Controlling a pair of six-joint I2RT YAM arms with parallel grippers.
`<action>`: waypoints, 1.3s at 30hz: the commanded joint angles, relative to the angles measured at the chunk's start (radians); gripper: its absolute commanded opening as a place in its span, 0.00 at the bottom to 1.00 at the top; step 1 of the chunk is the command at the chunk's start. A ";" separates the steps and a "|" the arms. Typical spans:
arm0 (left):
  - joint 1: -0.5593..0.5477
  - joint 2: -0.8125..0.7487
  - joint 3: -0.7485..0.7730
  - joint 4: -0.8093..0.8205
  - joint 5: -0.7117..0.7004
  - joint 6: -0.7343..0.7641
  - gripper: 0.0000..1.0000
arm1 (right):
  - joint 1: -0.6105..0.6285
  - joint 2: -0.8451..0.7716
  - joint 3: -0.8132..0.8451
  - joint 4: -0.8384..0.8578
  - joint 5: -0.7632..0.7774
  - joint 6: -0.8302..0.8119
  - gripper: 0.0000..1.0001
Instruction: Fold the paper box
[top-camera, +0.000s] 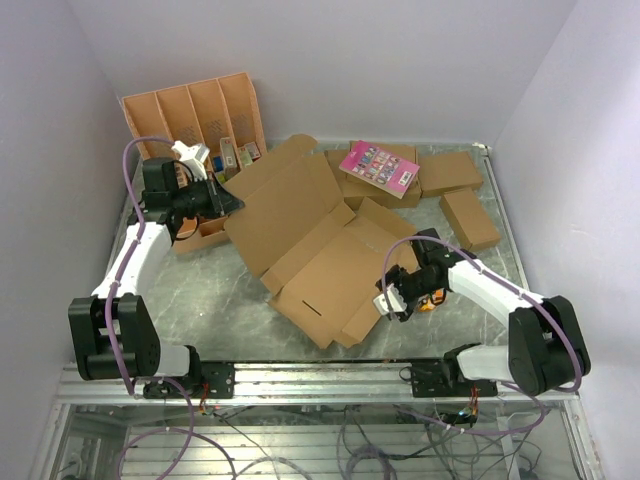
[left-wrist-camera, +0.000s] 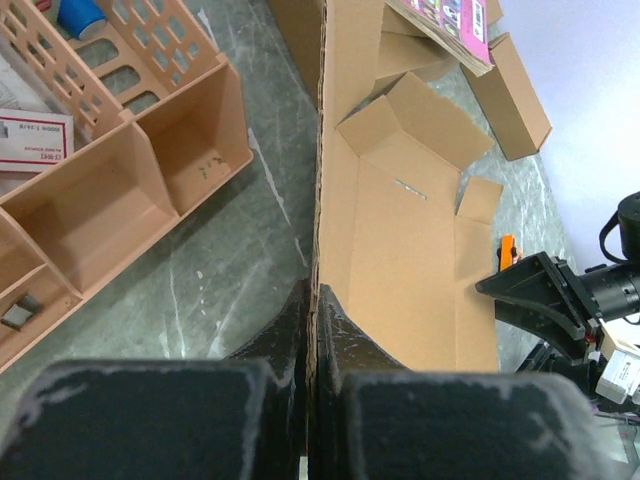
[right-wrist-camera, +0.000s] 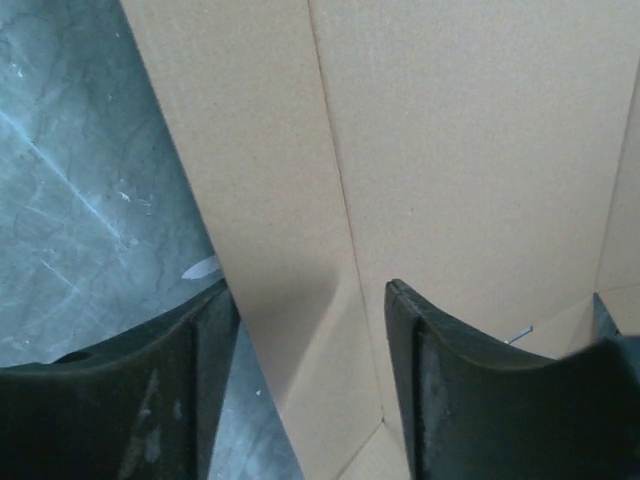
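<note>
Overhead view is evenly lit, soft diffuse light that seems to come from above, with a slight lilac cast on the walls (top-camera: 560, 100). The paper box (top-camera: 300, 230) drops only a thin soft shadow on the table (top-camera: 200, 290). Left wrist view is bright and crisp further out, but the left gripper (left-wrist-camera: 312, 295) at the bottom is dark and smeary. Right wrist view is super close. The right gripper (right-wrist-camera: 308, 290) is murky and out of focus, with a gray shadow across the cardboard between its jaws.
</note>
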 joint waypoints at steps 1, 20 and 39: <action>0.010 -0.018 -0.024 0.086 0.069 -0.018 0.07 | 0.030 0.002 0.027 0.026 0.039 0.030 0.52; -0.083 -0.051 -0.094 0.173 0.268 -0.174 0.07 | 0.213 0.191 0.257 -0.024 0.125 0.235 0.01; -0.142 -0.191 -0.019 -0.003 0.162 -0.126 0.07 | 0.244 0.112 0.198 0.054 0.162 0.396 0.00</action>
